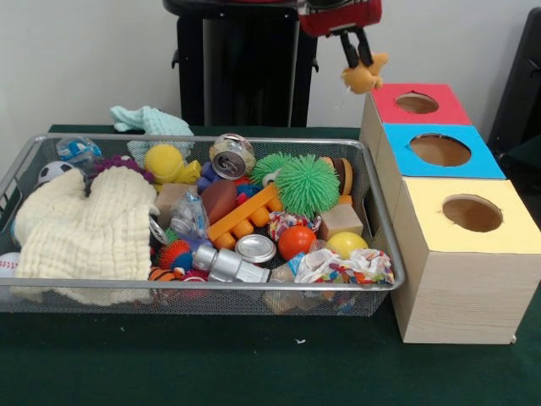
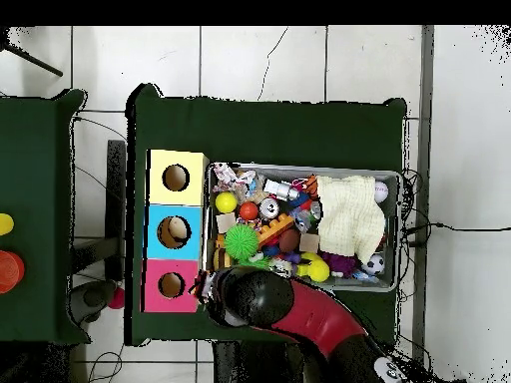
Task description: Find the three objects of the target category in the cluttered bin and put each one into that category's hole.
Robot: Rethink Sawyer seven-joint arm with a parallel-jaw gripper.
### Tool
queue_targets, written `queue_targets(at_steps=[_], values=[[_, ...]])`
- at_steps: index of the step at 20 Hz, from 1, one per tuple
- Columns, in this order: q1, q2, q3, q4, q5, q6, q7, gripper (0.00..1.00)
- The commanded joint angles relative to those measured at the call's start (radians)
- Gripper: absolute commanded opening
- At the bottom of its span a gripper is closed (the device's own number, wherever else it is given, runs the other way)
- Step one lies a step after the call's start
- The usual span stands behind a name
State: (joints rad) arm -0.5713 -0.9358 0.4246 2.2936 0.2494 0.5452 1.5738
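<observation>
With the gripper [image 1: 362, 61] clamped on a small orange toy [image 1: 365, 79], I'd carry it squarely over the red box's hole [image 1: 417, 103] before letting go.

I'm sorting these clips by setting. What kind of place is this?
Probably a robotics lab set up for a sorting test. A green-covered table holds a wire bin crammed with toys, beside three wooden boxes with colored tops and holes. Loose cables trail over the tiled floor.
</observation>
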Motion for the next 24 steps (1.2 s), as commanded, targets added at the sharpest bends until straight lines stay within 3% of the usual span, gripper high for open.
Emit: queue_targets(at_steps=[1,7,11,12,15,19,24], values=[[0.033,-0.103,0.066,0.103,0.187,0.088,0.217,0.00],[0.082,-0.128,0.091,0.205,0.350,-0.024,0.185,0.00],[0.110,-0.085,0.127,0.240,0.403,-0.136,0.164,0.00],[0.099,-0.071,0.168,0.268,0.431,-0.190,0.156,0.00],[0.082,0.012,0.238,0.281,0.390,-0.329,0.212,0.00],[0.109,0.045,0.222,0.266,0.348,-0.360,0.252,0.00],[0.123,0.079,0.178,0.239,0.317,-0.373,0.233,0.00]])
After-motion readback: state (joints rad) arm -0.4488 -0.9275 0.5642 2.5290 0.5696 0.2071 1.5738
